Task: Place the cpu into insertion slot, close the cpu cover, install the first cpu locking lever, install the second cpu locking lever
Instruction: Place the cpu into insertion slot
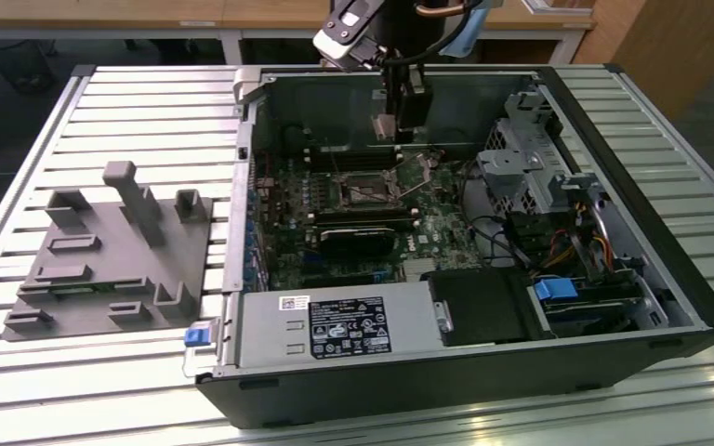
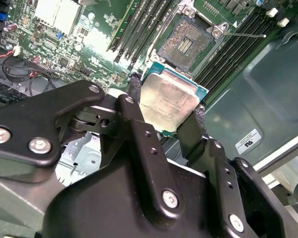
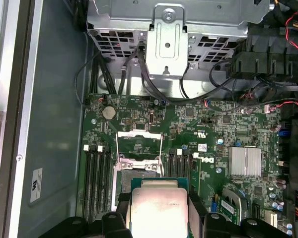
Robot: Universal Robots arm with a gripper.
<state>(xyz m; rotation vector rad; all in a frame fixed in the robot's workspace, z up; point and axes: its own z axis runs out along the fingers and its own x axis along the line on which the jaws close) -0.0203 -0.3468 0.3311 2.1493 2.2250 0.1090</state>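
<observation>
- The gripper [image 2: 166, 101] had its fingers [image 2: 134, 96] clamped on opposite edges of the cpu [image 2: 171, 94].
- The cpu hung over the green board, near the insertion slot [image 2: 185, 42] and clear of it.
- The slot lay uncovered, with the cpu cover [image 3: 139, 139] swung open.
- All of this sat inside the open computer case [image 1: 692, 307] on the table [image 1: 122, 102].

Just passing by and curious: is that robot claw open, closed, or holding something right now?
The gripper: shut on the cpu, gripped at two opposite edges, not yet in the insertion slot.
</observation>
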